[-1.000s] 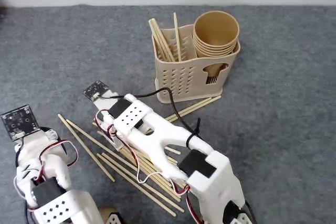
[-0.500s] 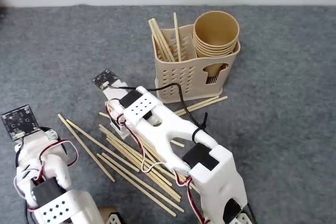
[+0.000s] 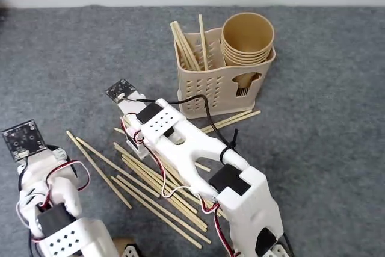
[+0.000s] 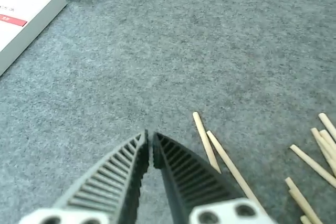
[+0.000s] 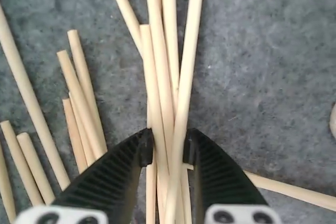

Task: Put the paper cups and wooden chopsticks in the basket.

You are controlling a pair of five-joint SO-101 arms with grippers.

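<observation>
Basket: beige perforated plastic basket (image 3: 210, 91), holding stacked tan paper cups (image 3: 247, 37).
Right gripper (image 5: 167, 148): clamped on a wooden chopsticks (image 5: 169, 77) bundle, near basket front.
Left gripper (image 4: 149, 142): closed, empty, well apart from basket.
Change: right arm advanced toward basket, then halted; insertion likely next.

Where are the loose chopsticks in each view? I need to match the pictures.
High view: chopsticks fanned on the mat before the basket.
Left wrist view: a few tips beside the shut left pincer.
Right wrist view: a bundle clamped in the right pincer.
Shared landmark: the grey mat.
</observation>
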